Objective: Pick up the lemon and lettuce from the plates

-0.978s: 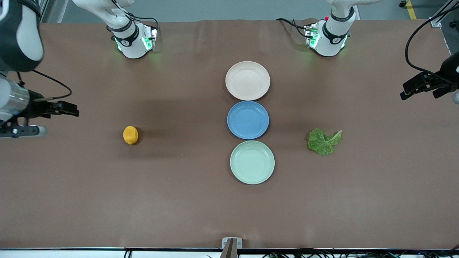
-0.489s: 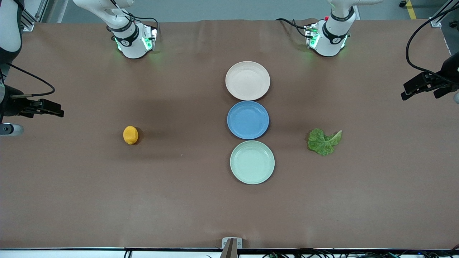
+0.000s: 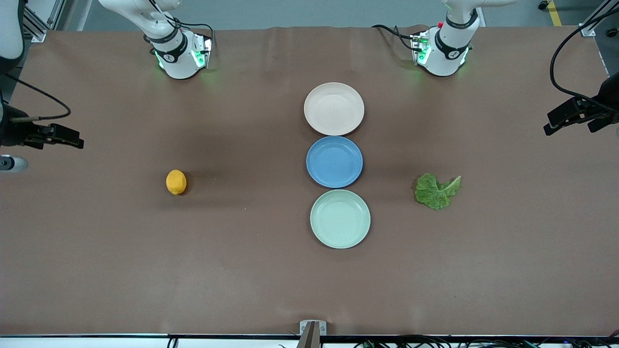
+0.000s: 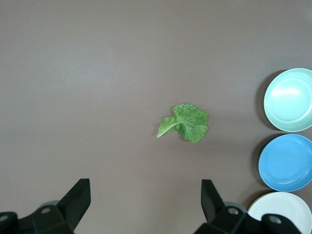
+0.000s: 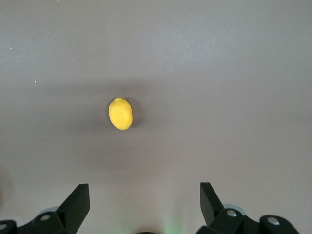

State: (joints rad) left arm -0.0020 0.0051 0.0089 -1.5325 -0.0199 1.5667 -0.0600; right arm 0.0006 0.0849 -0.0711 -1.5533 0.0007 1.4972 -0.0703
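While lemon [image 3: 176, 182] and lettuce [image 3: 436, 191] lie on the counter [image 3: 242, 266] (three plates [image 3: 334, 162] bare), left hand [image 4: 146, 204] and right hand [image 5: 145, 202] hover spread.

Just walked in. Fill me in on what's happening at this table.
Nothing is held. The lemon lies on the table toward the right arm's end, the lettuce toward the left arm's end; the cream, blue and green plates are bare. The right gripper and left gripper hover open at the table ends.
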